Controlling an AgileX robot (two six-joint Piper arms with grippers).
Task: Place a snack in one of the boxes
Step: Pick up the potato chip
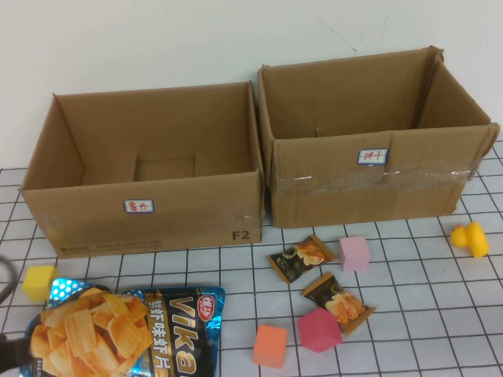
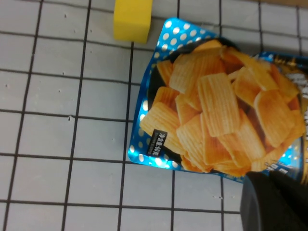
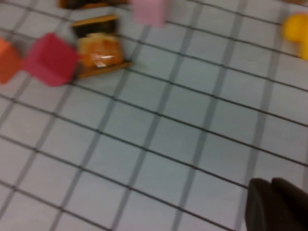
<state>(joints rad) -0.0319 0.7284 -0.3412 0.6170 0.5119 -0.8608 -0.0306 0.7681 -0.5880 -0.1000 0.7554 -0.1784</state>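
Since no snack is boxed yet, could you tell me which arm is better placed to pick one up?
Probably left: its shut tool hangs beside the chip bag; the right tool, also shut, is over bare table, away from the small snack packet.

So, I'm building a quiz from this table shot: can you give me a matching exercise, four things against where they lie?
Things:
1. chip bag
2. yellow duck
3. pale pink cube
4. yellow cube

Places:
A. far right, near the right box
B. front left, lying flat
C. between two small brown snack packets and the right box
D. left edge, in front of the left box

Pairs: 1-B, 2-A, 3-C, 4-D

The left gripper hovers at the chip bag, shut; the right gripper hovers over bare grid, shut.
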